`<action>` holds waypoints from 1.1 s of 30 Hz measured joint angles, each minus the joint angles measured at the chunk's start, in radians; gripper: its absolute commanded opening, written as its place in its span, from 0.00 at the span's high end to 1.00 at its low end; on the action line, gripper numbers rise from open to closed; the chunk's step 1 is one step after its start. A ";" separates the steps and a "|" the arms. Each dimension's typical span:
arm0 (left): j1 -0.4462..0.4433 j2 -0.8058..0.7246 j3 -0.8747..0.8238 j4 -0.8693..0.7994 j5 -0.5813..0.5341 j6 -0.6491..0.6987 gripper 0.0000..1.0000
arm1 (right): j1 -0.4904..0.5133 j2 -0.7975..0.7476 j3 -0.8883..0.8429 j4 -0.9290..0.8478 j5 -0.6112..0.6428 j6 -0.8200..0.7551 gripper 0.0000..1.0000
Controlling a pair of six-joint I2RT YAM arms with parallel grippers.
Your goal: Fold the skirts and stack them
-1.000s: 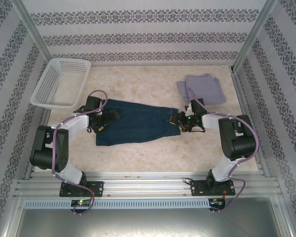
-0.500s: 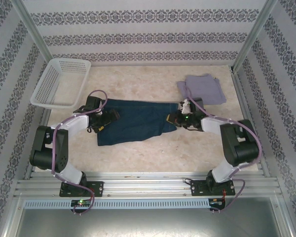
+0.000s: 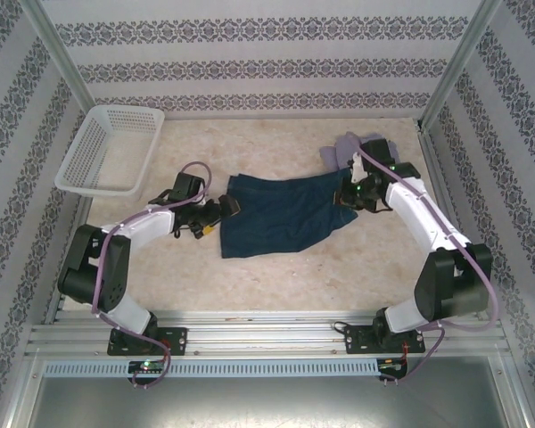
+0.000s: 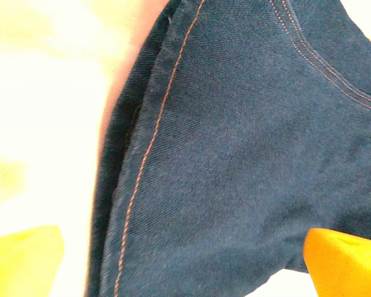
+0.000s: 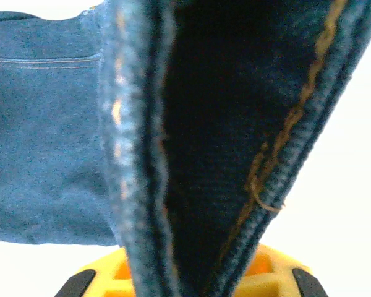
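Denim skirt [image 3: 281, 214] lies near the middle of the table [image 3: 276, 294], spread out but not flat, with its right end drawn toward the far right. My right gripper [image 3: 349, 191] is on that end with its jaws closed on the cloth. On the right wrist camera I see a doubled hem edge with orange stitching coming straight out from between the yellow fingers [image 5: 278, 272], pinched tight. The rest of the skirt trails off to the left. Clamped on the denim skirt, clear enough.

My left gripper [image 3: 225, 210] sits at the skirt's left edge, jaws wide apart. On the left wrist camera I see dark blue cloth with a stitched seam running down it. One yellow fingertip [image 4: 21, 260] is at the lower left over bare table, the other at the lower right against the cloth. So the skirt's edge lies between the spread fingers, not squeezed. I cannot tell whether either finger touches the cloth.

Grey skirt [image 3: 341, 150] is at the far right of the table, partly hidden behind my right arm and just beside the held end of the denim. I cannot tell whether it is folded or bunched. White basket [image 3: 98, 187] is at the far left corner, well apart from both skirts.
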 measured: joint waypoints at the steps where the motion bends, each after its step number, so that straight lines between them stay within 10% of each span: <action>1: -0.010 0.011 0.009 0.018 0.012 -0.009 0.00 | 0.012 0.007 0.042 -0.031 0.013 0.001 0.99; 13: -0.042 0.130 -0.003 0.259 0.116 -0.151 0.00 | 0.356 0.268 0.340 -0.037 -0.041 0.170 0.96; 23: -0.039 -0.020 -0.224 0.438 -0.009 -0.237 0.00 | 0.417 0.443 0.414 0.082 -0.087 0.293 0.93; 33: -0.010 -0.075 -0.233 0.378 -0.139 -0.255 0.00 | 0.433 0.530 0.417 0.195 -0.087 0.388 0.52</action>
